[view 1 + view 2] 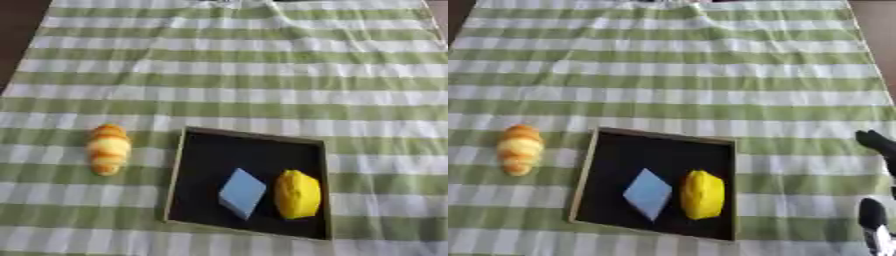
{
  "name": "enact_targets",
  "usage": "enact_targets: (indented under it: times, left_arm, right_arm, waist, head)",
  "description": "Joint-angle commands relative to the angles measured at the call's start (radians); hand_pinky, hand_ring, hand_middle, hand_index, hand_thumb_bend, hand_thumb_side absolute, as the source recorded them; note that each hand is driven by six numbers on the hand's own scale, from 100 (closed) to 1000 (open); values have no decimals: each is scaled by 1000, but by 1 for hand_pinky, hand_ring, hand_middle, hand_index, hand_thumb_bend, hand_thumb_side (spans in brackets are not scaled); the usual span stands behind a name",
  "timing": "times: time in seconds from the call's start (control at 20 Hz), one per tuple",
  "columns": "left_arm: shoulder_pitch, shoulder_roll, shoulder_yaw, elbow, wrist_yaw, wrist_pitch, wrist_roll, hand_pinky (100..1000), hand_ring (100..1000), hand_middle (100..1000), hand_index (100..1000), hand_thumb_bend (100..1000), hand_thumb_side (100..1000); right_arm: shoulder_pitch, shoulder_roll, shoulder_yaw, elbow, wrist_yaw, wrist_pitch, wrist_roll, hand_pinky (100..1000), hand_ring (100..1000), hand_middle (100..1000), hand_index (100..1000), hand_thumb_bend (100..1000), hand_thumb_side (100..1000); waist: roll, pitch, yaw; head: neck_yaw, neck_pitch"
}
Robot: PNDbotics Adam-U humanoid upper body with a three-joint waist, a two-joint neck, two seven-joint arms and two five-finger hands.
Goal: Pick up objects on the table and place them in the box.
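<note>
A shallow black box [201, 150] with a thin wooden rim lies on the striped cloth near the front. Inside it rest a pale blue block [241, 193] and a yellow lemon-shaped thing [297, 194], side by side. An orange-and-cream striped croissant [108, 148] lies on the cloth to the left of the box, apart from it. My right hand [877, 142] shows only in the right eye view at the right edge, black fingers pointing up, well clear of the box and holding nothing. My left hand is in neither view.
A green-and-white striped cloth [227, 75] covers the table. Dark table edges show at the far left corner [17, 30] and the far right corner [881, 30]. The cloth is slightly wrinkled at the back.
</note>
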Motion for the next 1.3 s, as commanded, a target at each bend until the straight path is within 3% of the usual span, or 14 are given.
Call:
enact_targets:
  times: [0.05, 0.2, 0.25, 0.35, 0.5, 0.6, 0.75, 1.1, 1.3]
  left_arm:
    - [-59, 54, -53, -31, -15, 17, -64, 863, 816, 758, 869, 100, 218]
    - [-129, 20, -105, -30, -34, 32, -149, 870, 824, 764, 876, 100, 227]
    - [-146, 8, -121, -26, -37, 34, -180, 873, 823, 762, 883, 100, 310]
    - [-171, -16, -151, -11, -42, 39, -250, 874, 821, 756, 888, 100, 381]
    - [-202, -47, -181, 13, -38, 54, -344, 876, 821, 754, 888, 100, 408]
    - [-220, -64, -198, 25, -39, 69, -401, 881, 825, 758, 894, 100, 351]
    - [-239, -86, -216, 33, -41, 94, -470, 891, 826, 761, 896, 100, 186]
    - [-310, -170, -263, -20, 28, 139, -603, 898, 815, 751, 892, 100, 166]
    - [-344, -217, -275, -36, 40, 184, -628, 893, 810, 746, 886, 100, 173]
  right_arm:
    - [2, -6, 10, -14, 41, -6, -37, 1000, 908, 826, 917, 100, 470]
    - [1, -5, 17, -14, 60, -4, -51, 1000, 904, 823, 914, 100, 470]
    - [-1, -5, 17, -14, 63, -4, -56, 1000, 901, 820, 913, 100, 470]
    - [-1, -3, 16, -14, 68, 2, -64, 1000, 899, 818, 912, 100, 470]
    - [-1, 0, 20, -14, 72, 20, -63, 1000, 898, 816, 910, 100, 470]
    - [-5, 1, 25, -14, 71, 34, -57, 1000, 897, 815, 909, 100, 470]
    - [-11, 3, 28, -14, 61, 52, -45, 1000, 895, 812, 905, 100, 470]
    - [-20, 10, 26, -14, 16, 106, -5, 1000, 892, 806, 897, 100, 470]
    - [-20, 13, 21, -14, -9, 125, 17, 1000, 891, 803, 891, 100, 470]
  waist:
    - [2, -17, 1]
    - [2, -20, 3]
    - [2, -21, 4]
    - [2, -22, 4]
    - [2, -23, 7]
    - [3, -24, 9]
    - [4, -26, 12]
    - [7, -32, 19]
    - [12, -38, 27]
  head:
    - [2, -12]
    - [6, -9]
    - [8, -11]
    - [8, -12]
    - [11, -11]
    - [14, -10]
    - [16, -7]
    - [16, 3]
    - [13, 13]
